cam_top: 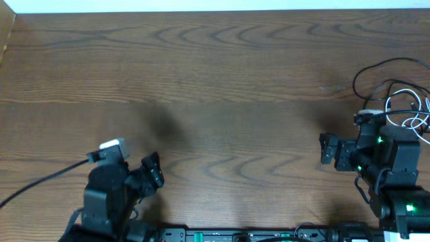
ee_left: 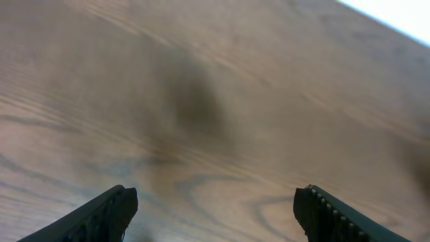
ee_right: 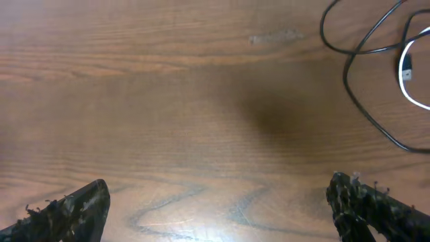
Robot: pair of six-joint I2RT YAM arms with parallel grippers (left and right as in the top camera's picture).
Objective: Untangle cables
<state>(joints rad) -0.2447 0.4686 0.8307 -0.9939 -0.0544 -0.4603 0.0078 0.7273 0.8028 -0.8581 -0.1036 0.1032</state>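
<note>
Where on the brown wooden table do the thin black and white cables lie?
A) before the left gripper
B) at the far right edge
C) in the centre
B: the thin black and white cables lie looped at the table's far right edge.

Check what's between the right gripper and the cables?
Nothing. In the right wrist view, only bare table lies between the open right gripper and the cables at the upper right.
</note>
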